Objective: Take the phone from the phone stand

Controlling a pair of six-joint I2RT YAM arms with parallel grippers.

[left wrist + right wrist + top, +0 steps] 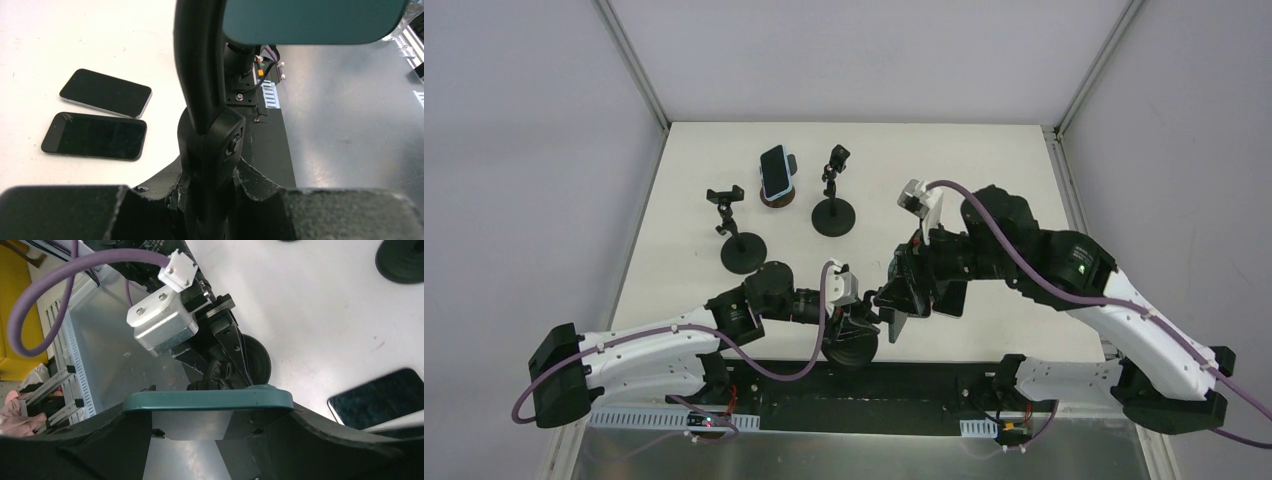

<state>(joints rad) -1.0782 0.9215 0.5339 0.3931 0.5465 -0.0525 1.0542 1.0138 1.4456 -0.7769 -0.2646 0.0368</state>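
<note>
Teal marks your target: the teal-cased phone [207, 401] lies crosswise between the fingers of your right gripper [215, 427]. A finger meets it on each side, so that claw is closed on the phone at a fairly wide span.

Your left gripper [207, 215] is nearly closed. It pinches the black stem of the phone stand [200, 75] just below the stem's hinged knuckle.

From above, your two claws meet close together near the front edge of the white table [984, 180]. The stand's round base sits beneath the left one. The phone is right at the head of the stand, above the stem. These views do not let you tell whether the cradle has hold of it.

Two dark phones lie face up on the table beside the stand, one [105, 92] just beyond the other [95, 136], near each other but not touching.

Toward the back of the table, a second stand carries a blue-cased phone [775, 172]. Two empty stands flank it, one to its left [739, 235] and one to its right [834, 195].
</note>
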